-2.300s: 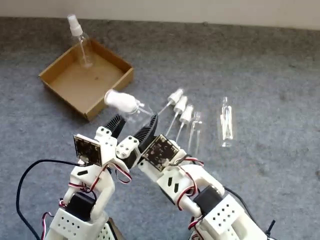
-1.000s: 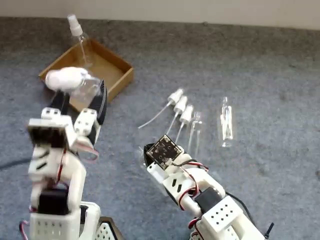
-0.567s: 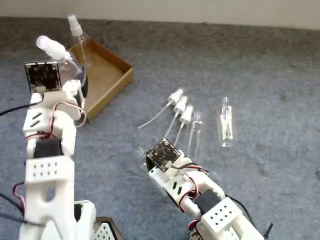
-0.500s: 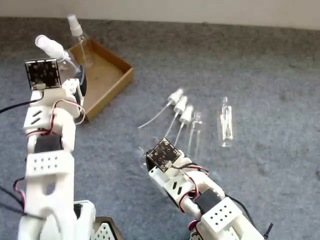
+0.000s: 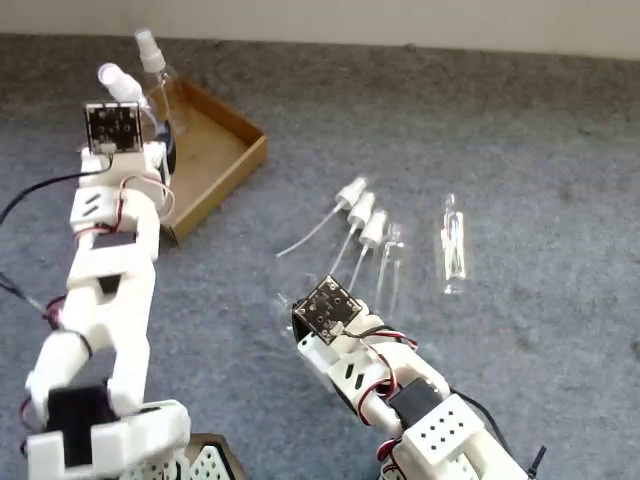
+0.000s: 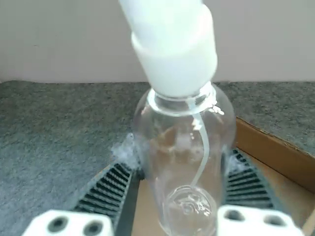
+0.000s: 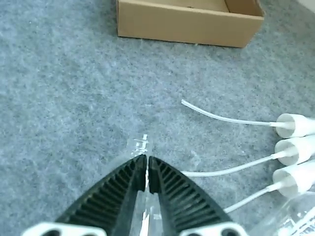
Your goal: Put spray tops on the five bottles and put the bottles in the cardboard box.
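Jaws of my left gripper are clamped on the capped spray bottle, held above the cardboard box. My right gripper has its jaws together over the carpet, gripping nothing I can make out. I'd lower the bottle upright, clear of the standing bottle, before letting go.
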